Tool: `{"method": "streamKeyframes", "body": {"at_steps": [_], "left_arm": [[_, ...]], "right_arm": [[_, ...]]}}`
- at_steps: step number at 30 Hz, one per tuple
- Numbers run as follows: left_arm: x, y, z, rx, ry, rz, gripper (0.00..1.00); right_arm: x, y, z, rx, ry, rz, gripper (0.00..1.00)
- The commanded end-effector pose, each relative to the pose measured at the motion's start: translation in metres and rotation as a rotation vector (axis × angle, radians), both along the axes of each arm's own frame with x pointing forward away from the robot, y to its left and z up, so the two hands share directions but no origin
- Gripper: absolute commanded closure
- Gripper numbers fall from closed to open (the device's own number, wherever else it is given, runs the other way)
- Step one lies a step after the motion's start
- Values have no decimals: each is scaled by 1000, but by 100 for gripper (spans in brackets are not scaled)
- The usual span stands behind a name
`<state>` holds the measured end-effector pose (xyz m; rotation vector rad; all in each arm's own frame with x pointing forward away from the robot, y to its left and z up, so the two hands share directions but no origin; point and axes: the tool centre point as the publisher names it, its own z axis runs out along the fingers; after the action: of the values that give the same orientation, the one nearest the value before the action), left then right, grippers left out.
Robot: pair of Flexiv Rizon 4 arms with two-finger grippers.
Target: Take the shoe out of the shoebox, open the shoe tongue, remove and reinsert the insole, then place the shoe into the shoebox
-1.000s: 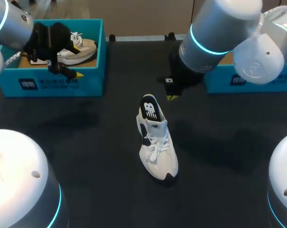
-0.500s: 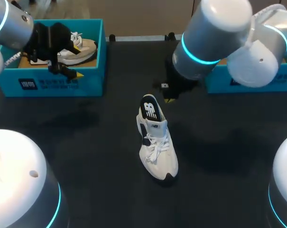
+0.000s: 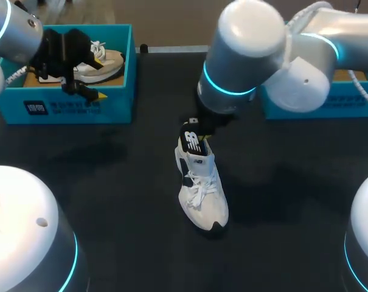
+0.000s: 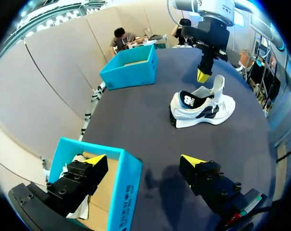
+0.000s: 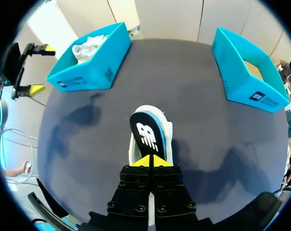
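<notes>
The shoe lies at the frame's centre, toe toward the bottom edge. Its black insole is propped up out of the heel, I judge so it can be pinched. My right gripper hangs just over the opening, fingers pressed together on nothing. The right arm crosses in from upper right, wrist down. Farther off, upper left, my left gripper is spread wide astride the shoebox wall.
</notes>
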<state>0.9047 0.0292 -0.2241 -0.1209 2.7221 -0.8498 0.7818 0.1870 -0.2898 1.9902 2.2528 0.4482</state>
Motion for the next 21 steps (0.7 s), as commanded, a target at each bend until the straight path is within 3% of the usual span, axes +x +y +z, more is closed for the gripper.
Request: {"method": "streamKeyframes", "body": {"at_steps": [1,6,21], "left_arm": [[-1,0,0,4,0,2,0],[-1,0,0,4,0,2,0],[-1,0,0,4,0,2,0]], "right_arm": [[7,15,-17,-32,16,-9,100],[9,23,-30,-74,63,11,100],[-10,10,-56,-110,109,-58,100]]}}
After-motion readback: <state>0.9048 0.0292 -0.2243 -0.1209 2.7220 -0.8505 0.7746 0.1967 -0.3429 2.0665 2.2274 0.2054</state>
